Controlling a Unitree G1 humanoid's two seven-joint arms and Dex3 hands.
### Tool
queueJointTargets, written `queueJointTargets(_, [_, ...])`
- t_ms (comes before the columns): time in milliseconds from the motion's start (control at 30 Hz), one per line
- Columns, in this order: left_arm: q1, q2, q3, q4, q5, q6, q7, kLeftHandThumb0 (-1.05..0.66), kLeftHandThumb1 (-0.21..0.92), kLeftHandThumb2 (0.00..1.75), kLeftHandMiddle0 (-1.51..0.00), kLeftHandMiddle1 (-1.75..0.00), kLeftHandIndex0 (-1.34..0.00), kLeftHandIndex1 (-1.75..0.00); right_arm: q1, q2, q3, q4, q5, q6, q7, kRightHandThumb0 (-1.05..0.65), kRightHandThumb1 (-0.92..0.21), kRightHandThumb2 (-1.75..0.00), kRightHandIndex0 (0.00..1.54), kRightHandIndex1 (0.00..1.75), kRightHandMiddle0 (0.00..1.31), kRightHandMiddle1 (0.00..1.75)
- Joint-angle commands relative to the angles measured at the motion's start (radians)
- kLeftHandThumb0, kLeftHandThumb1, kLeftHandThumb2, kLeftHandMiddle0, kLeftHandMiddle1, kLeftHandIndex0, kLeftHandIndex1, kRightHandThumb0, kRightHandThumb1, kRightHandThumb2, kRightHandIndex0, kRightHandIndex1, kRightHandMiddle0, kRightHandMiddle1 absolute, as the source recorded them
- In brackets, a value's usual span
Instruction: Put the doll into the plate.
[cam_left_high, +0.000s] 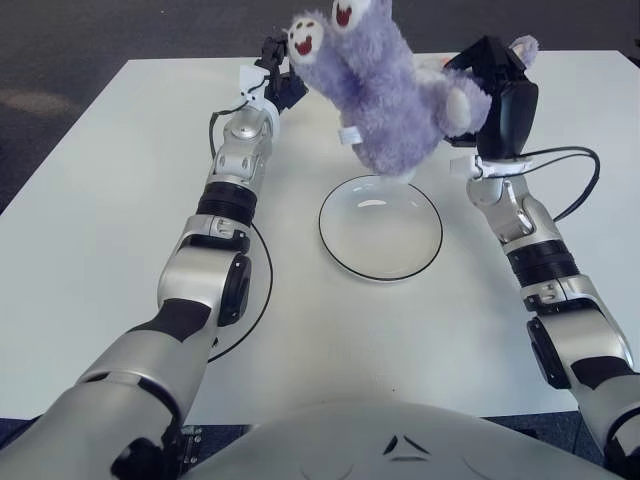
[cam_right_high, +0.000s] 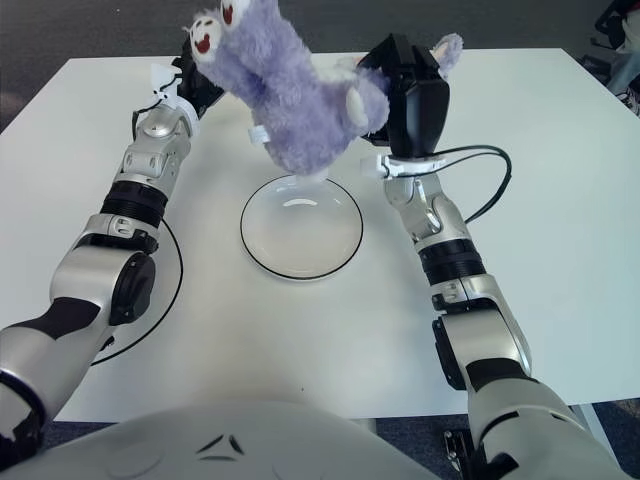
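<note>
Purple doll (cam_left_high: 385, 95) up in air over plate (cam_left_high: 380, 227), gripped by right hand (cam_left_high: 495, 95). Left hand (cam_left_high: 278, 75) half hidden behind doll; fingers hard to see.

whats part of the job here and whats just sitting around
In the job:
- doll, held up over the table by the right hand
- plate, nothing in it
- right hand, gripping the doll
- left hand, at the doll's feet

Just there:
- table
- black cables by the arms

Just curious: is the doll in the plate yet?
Not yet. The doll is held in the air by the right robot hand, above the empty plate; the left robot hand is beside it.
</note>
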Motion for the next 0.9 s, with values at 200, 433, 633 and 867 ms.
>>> queueJointTargets(200, [0.002, 0.006, 0.005, 0.02, 0.007, 0.006, -0.013, -0.59, 0.92, 0.92, -0.15, -0.72, 0.0, -0.66, 0.062, -0.032, 0.026, -0.068, -0.133, -0.051, -0.164, 0.0, -0.08, -1.58, 0.82, 1.68, 0.56, 1.75])
queueJointTargets(433, [-0.001, 0.012, 0.002, 0.048, 0.014, -0.01, -0.022, -0.61, 0.92, 0.93, -0.13, -0.68, 0.0, -0.55, 0.095, -0.063, 0.062, -0.073, -0.198, -0.102, -0.237, 0.0, -0.1, -1.56, 0.79, 1.7, 0.54, 1.75])
queueJointTargets(633, [-0.004, 0.013, -0.001, 0.069, 0.017, -0.027, -0.034, -0.6, 0.92, 0.93, -0.15, -0.69, 0.0, -0.56, 0.148, -0.094, 0.095, -0.083, -0.246, -0.148, -0.292, 0.0, -0.12, -1.54, 0.77, 1.71, 0.53, 1.75])
queueJointTargets(867, [-0.007, 0.009, -0.003, 0.092, 0.022, -0.052, -0.035, -0.6, 0.92, 0.94, -0.17, -0.73, 0.0, -0.63, 0.142, -0.1, 0.114, -0.068, -0.284, -0.163, -0.349, 0.0, -0.13, -1.52, 0.76, 1.7, 0.51, 1.75])
